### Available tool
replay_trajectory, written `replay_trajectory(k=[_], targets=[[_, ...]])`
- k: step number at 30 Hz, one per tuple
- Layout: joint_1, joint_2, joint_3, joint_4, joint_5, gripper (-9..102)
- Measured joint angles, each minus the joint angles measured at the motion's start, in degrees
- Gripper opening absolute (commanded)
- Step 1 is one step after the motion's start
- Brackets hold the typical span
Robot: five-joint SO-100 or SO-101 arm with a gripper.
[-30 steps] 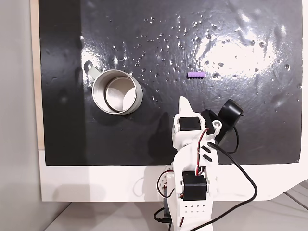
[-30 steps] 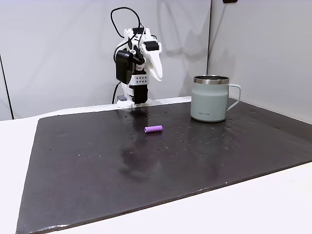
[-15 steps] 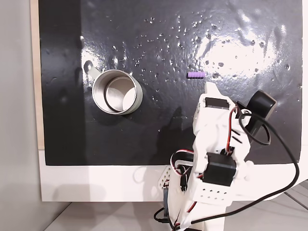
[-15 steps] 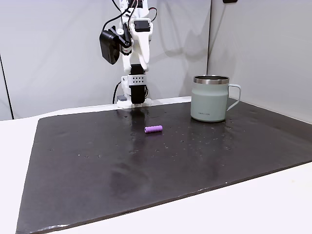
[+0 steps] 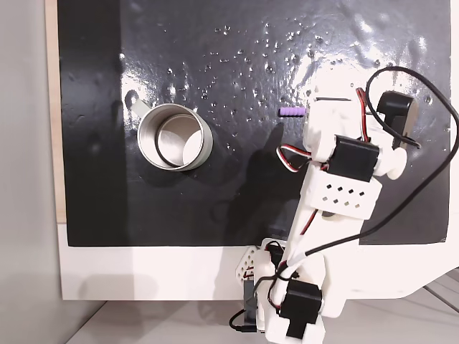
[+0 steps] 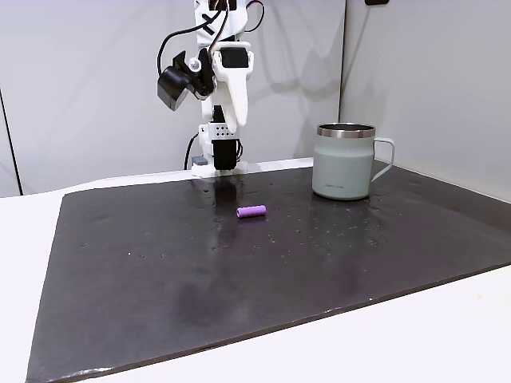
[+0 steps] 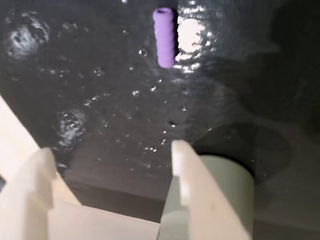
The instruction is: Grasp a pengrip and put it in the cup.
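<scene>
The purple ribbed pengrip [image 5: 291,112] lies flat on the black mat, also seen in a fixed view from the side [image 6: 251,211] and near the top of the wrist view [image 7: 165,36]. The silver cup [image 5: 174,136] stands upright with nothing in it, to the left in that view and to the right of the pengrip in the side view [image 6: 345,161]. My gripper [image 5: 313,100] hangs high over the mat just right of the pengrip, pointing down [image 6: 235,120]. In the wrist view it [image 7: 110,150] is open, with bare mat between its white fingers [image 7: 182,160].
The glossy black mat [image 5: 237,43] is dotted with small bumps and glare. It lies on a white table [image 6: 447,335] with grey walls behind. A pale grey-green rounded shape [image 7: 227,192] sits behind the right finger in the wrist view; I cannot tell what it is.
The arm has unfolded from its pose near the base and reached out over the mat to beside the pengrip. Pengrip and cup have not moved.
</scene>
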Motion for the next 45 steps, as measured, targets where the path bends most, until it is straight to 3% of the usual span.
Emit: replay_trajectory(k=[45], targets=[[-2.7,-22.8,8.3,-20.3,-5.4,22]])
